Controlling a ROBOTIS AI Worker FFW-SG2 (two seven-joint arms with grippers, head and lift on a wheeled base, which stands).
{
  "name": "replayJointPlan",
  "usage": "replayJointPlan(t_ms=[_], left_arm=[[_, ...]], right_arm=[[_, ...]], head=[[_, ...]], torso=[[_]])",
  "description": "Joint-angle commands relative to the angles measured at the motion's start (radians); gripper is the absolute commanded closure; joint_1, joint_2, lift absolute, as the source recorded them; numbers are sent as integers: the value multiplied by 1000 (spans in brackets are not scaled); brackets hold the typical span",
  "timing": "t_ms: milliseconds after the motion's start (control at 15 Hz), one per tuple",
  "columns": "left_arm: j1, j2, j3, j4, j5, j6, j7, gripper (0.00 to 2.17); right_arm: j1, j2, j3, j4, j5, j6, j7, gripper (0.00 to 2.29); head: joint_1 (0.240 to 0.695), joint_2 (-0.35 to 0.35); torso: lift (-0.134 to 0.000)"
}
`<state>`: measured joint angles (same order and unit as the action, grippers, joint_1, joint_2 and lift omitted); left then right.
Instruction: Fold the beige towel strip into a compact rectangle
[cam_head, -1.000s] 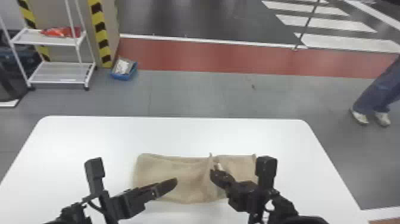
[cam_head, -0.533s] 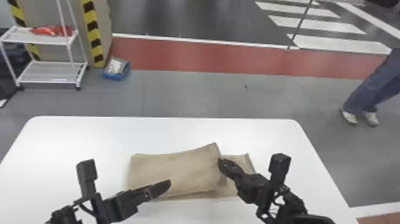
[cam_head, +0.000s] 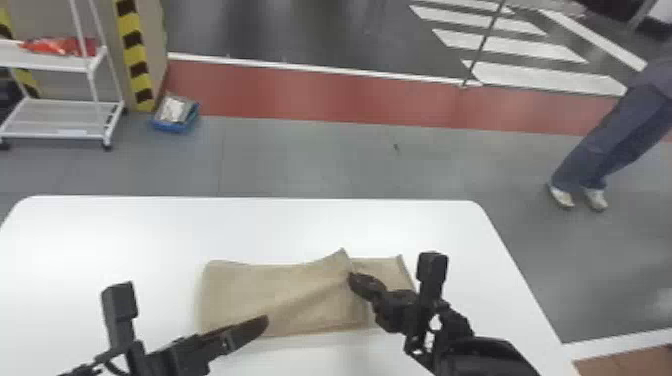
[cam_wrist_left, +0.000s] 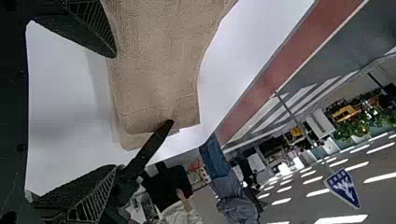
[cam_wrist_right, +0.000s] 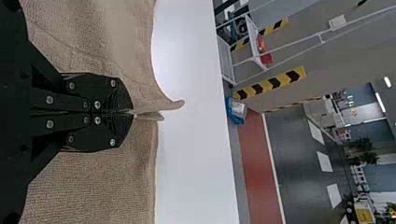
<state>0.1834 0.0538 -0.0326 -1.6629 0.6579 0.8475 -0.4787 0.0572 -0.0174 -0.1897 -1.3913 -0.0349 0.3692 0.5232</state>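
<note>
While right fingers (cam_head: 367, 286) pinch towel strip (cam_head: 280, 290) | left fingers (cam_head: 251, 330): spread

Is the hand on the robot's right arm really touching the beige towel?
Touching: the right wrist view shows the right gripper with its fingertips closed on a pinch of the beige towel.

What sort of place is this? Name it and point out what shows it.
Probably an indoor test hall or workshop for robots: crosswalk-like white stripes mark the floor, yellow-and-black hazard tape runs up a panel, and a white wheeled cart stands beyond the work table.
</note>
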Motion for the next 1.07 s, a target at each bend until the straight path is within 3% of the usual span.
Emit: replayJointPlan(t_ms=[0,67,333,1000], left_arm=[[10,1,6,-24,2,29,2,36],[16,0,6,-37,0,35,3,36],[14,0,-6,-40,-7,35,6,36],[34,-2,-7,-44,-7,32,-5,36]], right_arm=[[21,5,6,-21,6,47,-8,431],[50,8,4,-72,-3,103,-8,53],[125,8,1,-230,-33,216,-43,157],[47,8,22,-170,-33,238,-94,289]], head=[[695,-243],[695,-243],[695,-252],[695,-267]], torso=[[0],[0],[0],[0]])
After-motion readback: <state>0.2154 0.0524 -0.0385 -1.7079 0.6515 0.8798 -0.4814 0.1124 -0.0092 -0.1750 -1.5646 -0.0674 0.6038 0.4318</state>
